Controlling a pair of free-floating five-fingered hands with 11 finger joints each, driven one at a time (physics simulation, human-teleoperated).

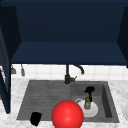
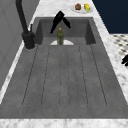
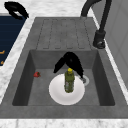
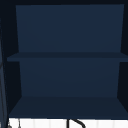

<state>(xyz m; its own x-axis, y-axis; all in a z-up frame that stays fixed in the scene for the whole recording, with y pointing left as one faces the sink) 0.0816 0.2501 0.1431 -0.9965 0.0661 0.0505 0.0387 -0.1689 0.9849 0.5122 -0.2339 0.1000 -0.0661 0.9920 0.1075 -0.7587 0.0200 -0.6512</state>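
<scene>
We've got the right hand (image 1: 89,89) over the bottle (image 1: 87,102) w/ fingers spread, not gripping yet; bottle upright on plate (image 1: 93,112) in sink basin (image 1: 106,100), left hand (image 1: 35,118) idle, fingers curled, at counter's front edge.

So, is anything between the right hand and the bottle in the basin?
Nothing visible. The right hand hovers just above the green bottle, which stands upright on the white plate; its fingers spread downward around the cap.
</scene>
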